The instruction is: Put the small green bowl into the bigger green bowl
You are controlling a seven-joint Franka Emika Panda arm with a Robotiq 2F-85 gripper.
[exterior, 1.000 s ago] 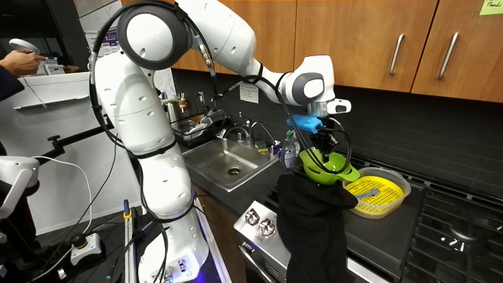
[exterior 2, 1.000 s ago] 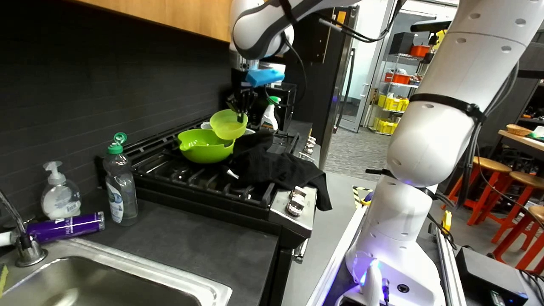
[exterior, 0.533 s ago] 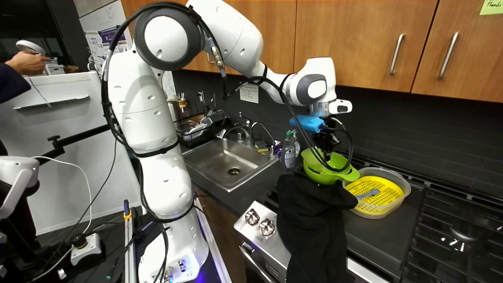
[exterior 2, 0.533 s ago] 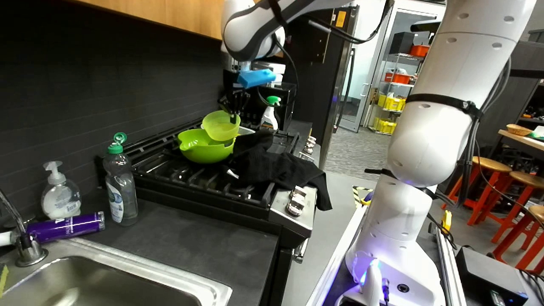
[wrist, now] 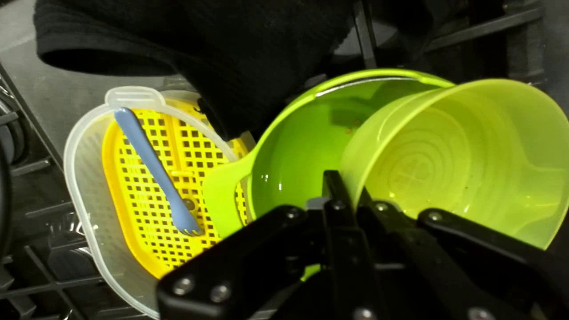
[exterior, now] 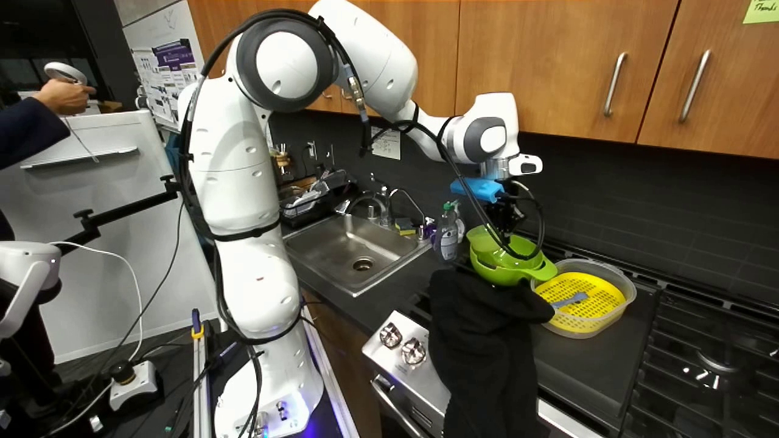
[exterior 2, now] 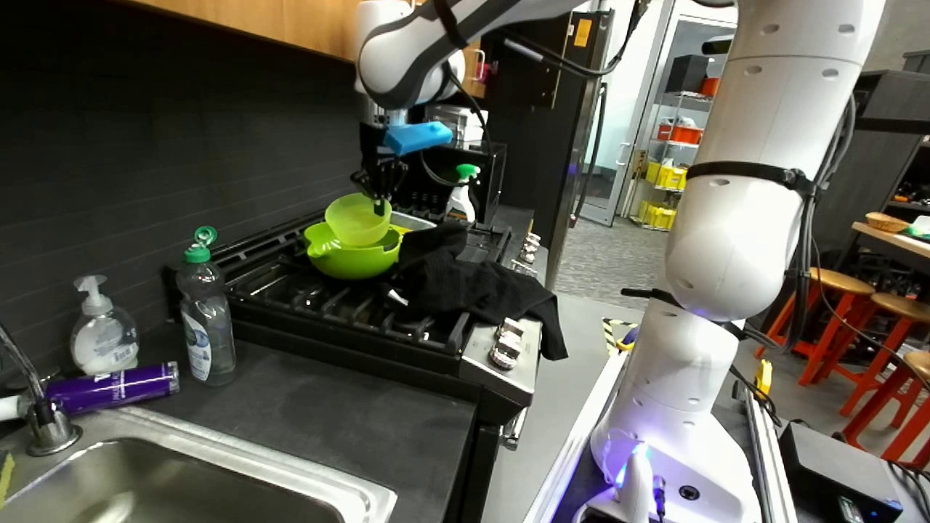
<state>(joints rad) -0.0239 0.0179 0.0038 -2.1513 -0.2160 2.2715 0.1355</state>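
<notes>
fingers [wrist: 335,189] pinching the rim of the small green bowl [wrist: 453,164] — tilted, at right in the wrist view, above the bigger green bowl [wrist: 302,151] at centre — blue fork [wrist: 155,170] (tines lowermost) across a yellow basket [wrist: 130,238] at left

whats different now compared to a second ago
In an exterior view, the gripper has carried the small green bowl left and slightly down, further over the bigger green bowl. It keeps its hold; nothing was let go. A person's hand shifted right in an exterior view. The bigger green bowl, black cloth and blue fork stayed put.
</notes>
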